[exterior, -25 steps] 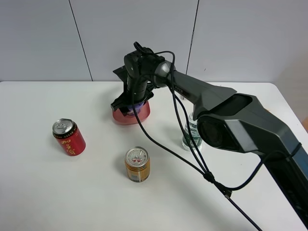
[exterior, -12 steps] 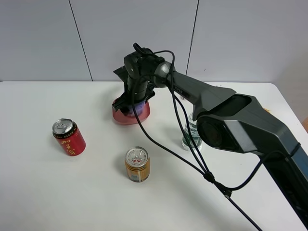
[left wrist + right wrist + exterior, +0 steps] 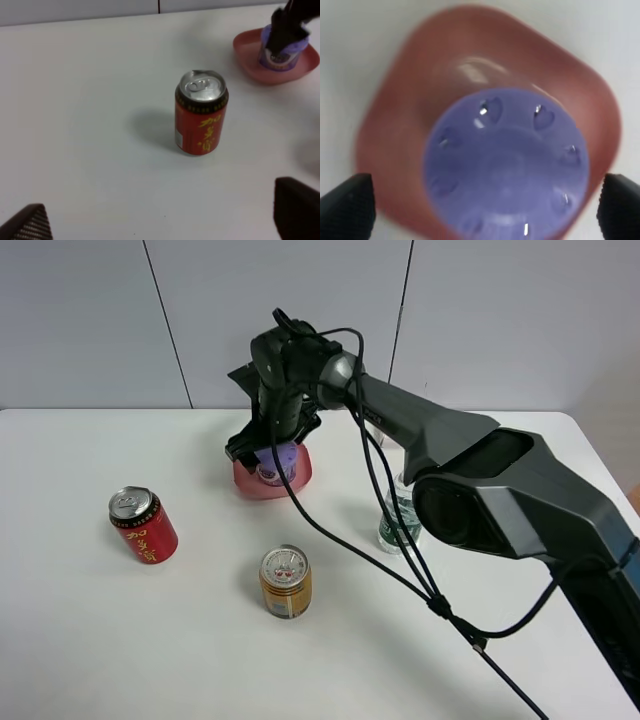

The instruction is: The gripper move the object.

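The object, a squat tub with a lilac-purple lid (image 3: 273, 470), stands upright in a pink bowl (image 3: 245, 478) at the back middle of the table. My right gripper (image 3: 268, 446) hangs just above the tub, its jaws spread wider than the lid. In the right wrist view the lid (image 3: 507, 165) fills the middle, the bowl (image 3: 420, 65) surrounds it, and the gripper (image 3: 485, 210) has its black fingertips (image 3: 350, 205) clear of the lid on both sides. The left wrist view shows the tub (image 3: 281, 52) in the bowl (image 3: 250, 60). My left gripper (image 3: 160, 220) is open and empty.
A red can (image 3: 144, 525) stands at the left, and it also shows in the left wrist view (image 3: 201, 112). A gold can (image 3: 286, 581) stands in front of the bowl. A clear water bottle (image 3: 398, 515) stands to the right, behind the right arm's black cables (image 3: 360, 540).
My right gripper has risen a little off the bowl, and the tub now shows below it. The cans and bottle have not moved.
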Controlling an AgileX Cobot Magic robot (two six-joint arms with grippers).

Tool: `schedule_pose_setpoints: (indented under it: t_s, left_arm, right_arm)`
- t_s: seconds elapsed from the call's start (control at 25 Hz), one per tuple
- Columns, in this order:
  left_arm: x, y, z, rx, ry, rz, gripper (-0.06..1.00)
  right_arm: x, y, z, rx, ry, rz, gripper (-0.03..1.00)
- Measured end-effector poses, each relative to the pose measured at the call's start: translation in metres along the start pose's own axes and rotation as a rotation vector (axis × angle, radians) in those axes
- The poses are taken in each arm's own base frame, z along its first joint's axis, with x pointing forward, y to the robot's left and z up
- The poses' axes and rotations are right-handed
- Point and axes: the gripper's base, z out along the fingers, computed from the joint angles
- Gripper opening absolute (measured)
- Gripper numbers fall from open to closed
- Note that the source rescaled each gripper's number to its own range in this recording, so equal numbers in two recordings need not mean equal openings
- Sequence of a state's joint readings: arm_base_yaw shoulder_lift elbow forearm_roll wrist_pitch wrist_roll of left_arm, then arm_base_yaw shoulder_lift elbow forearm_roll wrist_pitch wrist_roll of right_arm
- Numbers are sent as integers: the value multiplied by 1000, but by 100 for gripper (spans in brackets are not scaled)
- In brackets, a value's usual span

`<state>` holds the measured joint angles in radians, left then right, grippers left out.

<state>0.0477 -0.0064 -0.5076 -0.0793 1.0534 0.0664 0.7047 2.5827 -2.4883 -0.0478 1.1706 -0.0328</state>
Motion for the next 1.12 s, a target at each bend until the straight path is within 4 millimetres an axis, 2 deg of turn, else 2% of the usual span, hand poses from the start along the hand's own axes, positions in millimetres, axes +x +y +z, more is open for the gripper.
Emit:
schedule_pose_setpoints:
  t_s: [0.12,0.28,0.56,0.64,0.76,0.92,1.0,1.12]
  left_arm:
    - [0,0,0,0,0,0,100]
    - [0,0,0,0,0,0,100]
    - [0,0,0,0,0,-1,100]
    - [0,0,0,0,0,-1,100]
    - [0,0,0,0,0,-1,100]
    - [0,0,0,0,0,0,100]
    - [0,0,0,0,0,0,100]
    - [0,0,0,0,0,0,100]
  right_arm:
    - [-14,10,-56,-20,-92,-28,100]
    - [-24,14,-125,-80,-219,-16,100]
    - [-18,9,-241,-76,-427,-45,100]
    - [-11,6,-266,-51,-461,-57,100]
    - [6,0,-288,6,-446,-71,100]
    - [42,-14,-296,66,-340,-53,100]
    - [65,-33,-297,97,-282,-8,100]
    - [102,-67,-313,154,-246,101,100]
